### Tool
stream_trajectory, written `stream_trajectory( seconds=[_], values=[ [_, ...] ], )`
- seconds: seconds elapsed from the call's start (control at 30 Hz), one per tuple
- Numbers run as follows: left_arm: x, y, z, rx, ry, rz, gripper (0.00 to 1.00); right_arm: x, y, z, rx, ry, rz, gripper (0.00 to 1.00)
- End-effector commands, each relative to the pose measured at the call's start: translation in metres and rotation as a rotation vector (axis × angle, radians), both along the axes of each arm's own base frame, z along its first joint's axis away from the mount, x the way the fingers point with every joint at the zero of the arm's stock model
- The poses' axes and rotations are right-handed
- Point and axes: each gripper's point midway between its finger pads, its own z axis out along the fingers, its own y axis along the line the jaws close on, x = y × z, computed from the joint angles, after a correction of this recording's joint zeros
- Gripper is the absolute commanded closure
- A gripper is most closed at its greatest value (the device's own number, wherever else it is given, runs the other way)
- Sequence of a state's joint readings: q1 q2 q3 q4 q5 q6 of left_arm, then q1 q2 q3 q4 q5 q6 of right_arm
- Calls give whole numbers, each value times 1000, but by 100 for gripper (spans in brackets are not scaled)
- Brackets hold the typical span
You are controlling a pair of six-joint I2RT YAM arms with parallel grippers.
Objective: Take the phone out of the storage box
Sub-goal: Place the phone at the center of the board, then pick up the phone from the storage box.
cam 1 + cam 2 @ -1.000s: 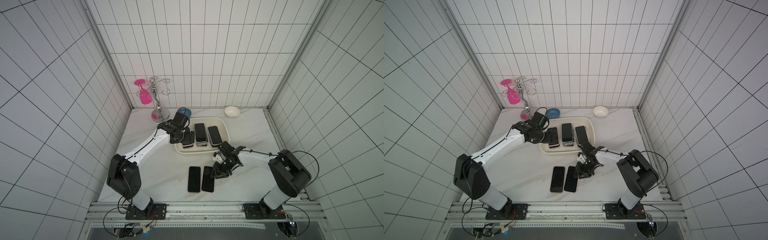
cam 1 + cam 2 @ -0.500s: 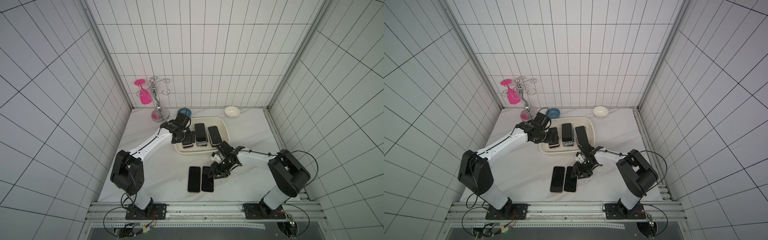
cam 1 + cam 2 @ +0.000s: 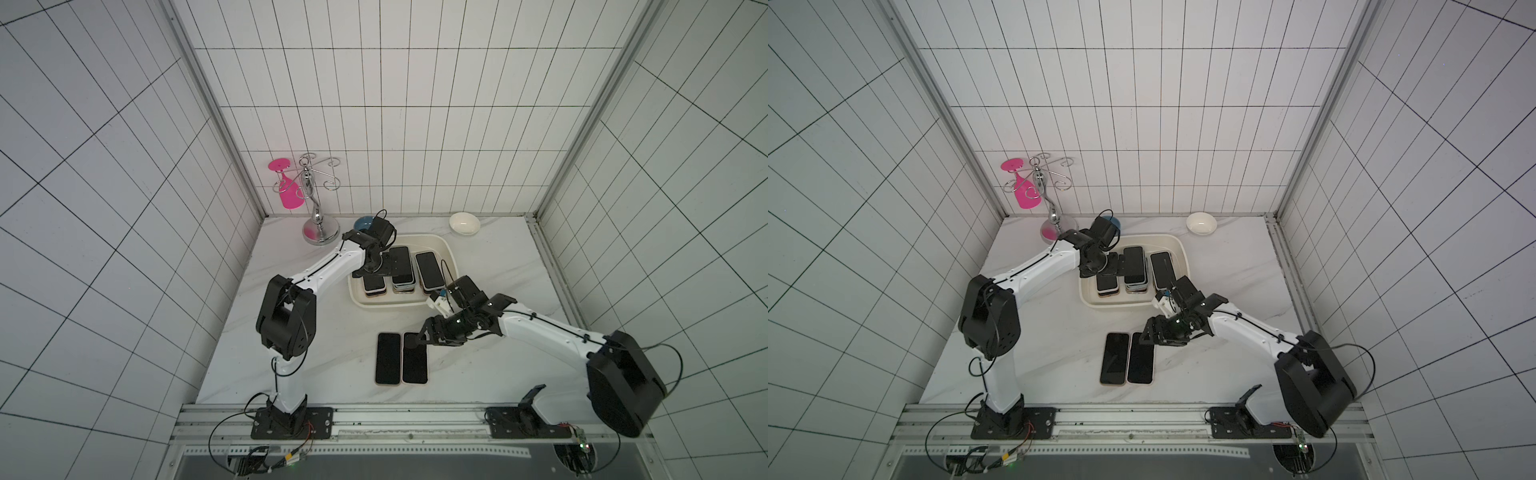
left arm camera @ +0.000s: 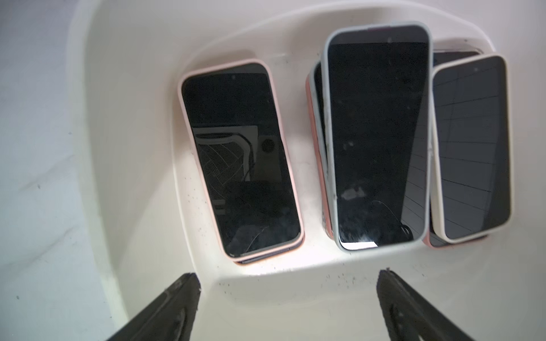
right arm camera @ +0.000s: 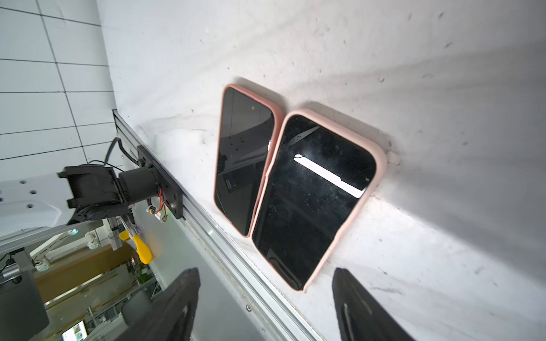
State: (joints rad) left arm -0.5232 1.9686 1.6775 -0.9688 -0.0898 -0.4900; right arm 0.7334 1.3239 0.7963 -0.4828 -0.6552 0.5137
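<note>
**A:** Where do I stand?

**B:** Your left gripper (image 4: 288,277) hangs over the box (image 3: 451,255), fingers spread wide, holding nothing. Your right gripper (image 5: 266,273) is low over the table (image 3: 332,332), jaws apart and empty. The table phones (image 5: 313,197) lie flat, side by side, at 6 o'clock from the box.

**A:** Which one do I take next?

**B:** Your left fingers point at the gap between two stacks, so centre over one first. I'd take the grey phone (image 4: 378,133): it sits highest, on the middle stack. Straddle its long edges, come straight down, and close only once both fingers are below the case rim. The cream phone (image 4: 472,147) lies tight at its 3 o'clock, so slip that finger in carefully. Lift level, or the phone underneath may drag along.

**A:** How do they look?

**B:** Black glass in soft cases. The pink phone (image 4: 239,156) tops the 9 o'clock stack, near the wall. The grey one sits skewed on its stack.
</note>
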Motion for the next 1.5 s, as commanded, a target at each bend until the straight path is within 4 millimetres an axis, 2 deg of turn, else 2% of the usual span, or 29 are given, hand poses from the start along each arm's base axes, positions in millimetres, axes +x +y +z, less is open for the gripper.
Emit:
stream_trajectory(
  seconds=[0.0, 0.13, 0.27, 0.4, 0.6, 0.77, 0.83, 1.0, 1.1, 1.3, 1.4, 1.47],
  values=[
    [10, 26, -17, 139, 30, 83, 2, -8, -27, 1, -61, -11, -26, 23],
    [26, 30, -31, 123, 54, 130, 2, -1, -35, 22, -34, -47, -52, 22],
    [34, 20, -46, 103, 85, 109, 2, 6, -38, 32, -31, -68, -56, 22],
    [35, 16, -60, 98, 107, 101, 2, 9, -39, 32, -30, -58, -52, 22],
    [29, 21, -84, 128, 155, 103, 2, 10, -39, 26, -40, -49, -45, 22],
    [28, 20, -90, 122, 156, 105, 2, 11, -41, 24, -48, -51, -49, 23],
    [29, 20, -87, 115, 142, 106, 7, 13, -43, 23, -51, -52, -54, 23],
    [35, 18, -56, 90, 64, 99, 18, 19, -44, 22, -57, -56, -63, 24],
    [38, 16, -42, 68, 32, 90, 32, 24, -43, 21, -60, -52, -66, 25],
    [37, 18, -27, 67, 11, 74, 38, 41, -41, 28, -52, -68, -78, 26],
    [35, 17, -14, 58, -6, 60, 39, 56, -40, 41, -28, -92, -92, 26],
    [32, 15, -2, 55, -20, 37, 39, 73, -42, 51, -23, -112, -117, 26]
  ],
)
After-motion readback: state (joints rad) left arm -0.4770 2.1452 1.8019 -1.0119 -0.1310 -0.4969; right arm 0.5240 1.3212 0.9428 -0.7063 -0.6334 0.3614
